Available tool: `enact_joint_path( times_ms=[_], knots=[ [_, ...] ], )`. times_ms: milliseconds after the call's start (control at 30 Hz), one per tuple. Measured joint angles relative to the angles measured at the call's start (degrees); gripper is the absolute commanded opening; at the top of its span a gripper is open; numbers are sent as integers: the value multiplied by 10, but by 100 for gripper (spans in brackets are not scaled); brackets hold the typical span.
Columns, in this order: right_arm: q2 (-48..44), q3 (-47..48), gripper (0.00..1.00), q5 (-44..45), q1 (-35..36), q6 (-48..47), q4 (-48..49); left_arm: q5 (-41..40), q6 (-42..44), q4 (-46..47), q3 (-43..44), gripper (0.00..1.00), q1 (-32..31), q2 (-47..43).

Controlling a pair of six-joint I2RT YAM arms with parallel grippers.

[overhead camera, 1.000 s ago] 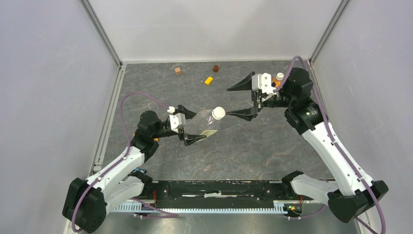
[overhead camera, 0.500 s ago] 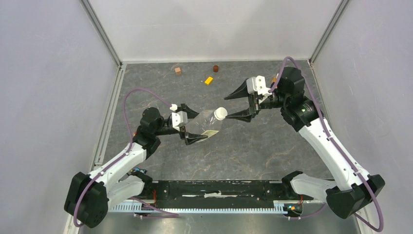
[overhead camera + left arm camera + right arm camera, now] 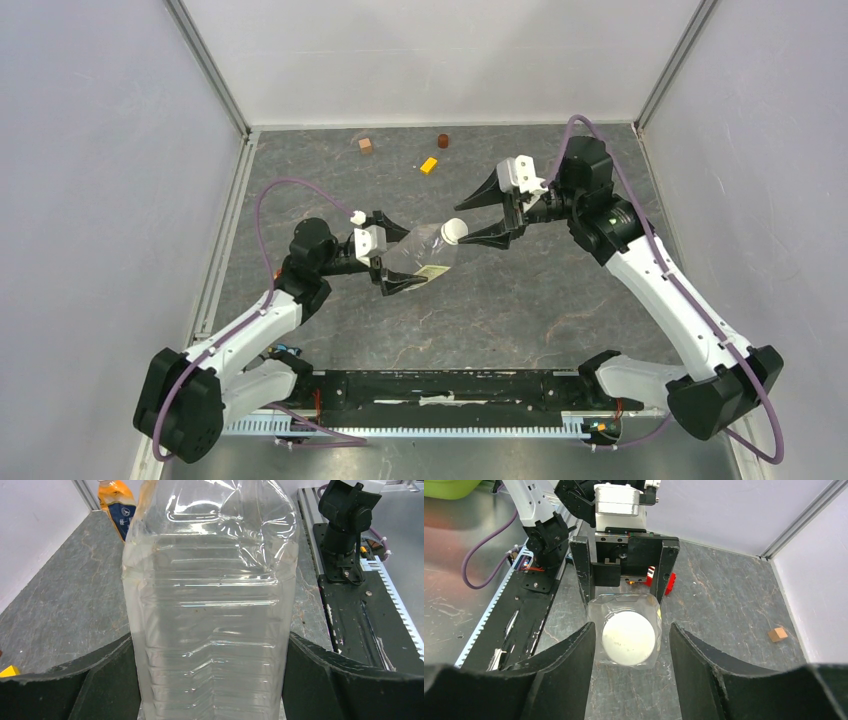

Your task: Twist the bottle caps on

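Note:
My left gripper (image 3: 395,255) is shut on the body of the larger clear bottle (image 3: 415,252) and holds it on its side above the table, neck pointing right. In the left wrist view the bottle (image 3: 210,605) fills the space between both fingers. A white cap (image 3: 453,231) sits on its neck. My right gripper (image 3: 466,222) is open, one finger on each side of the cap (image 3: 628,638), with a small gap on each side. The orange bottle (image 3: 117,505) with a dark blue label stands at the far right of the table. In the top view my right arm hides it.
A brown cube (image 3: 366,146), a yellow block (image 3: 429,165) and a small dark brown cylinder (image 3: 443,140) lie near the back wall. The black rail (image 3: 450,390) with the arm bases runs along the near edge. Walls close in the left, back and right sides.
My right gripper has moved left to the capped neck and its jaws have narrowed around the cap. The left gripper still holds the clear bottle, shifted slightly.

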Motion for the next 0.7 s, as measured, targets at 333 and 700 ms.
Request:
enact_joint_path(
  times_ms=[333,700],
  knots=[
    [13,0,55,-2,1,-2,0,1,0,1,9,26,0,4],
    [20,0,31,2,5,0,1,-7,0,1,14,25,-1,10]
  ],
)
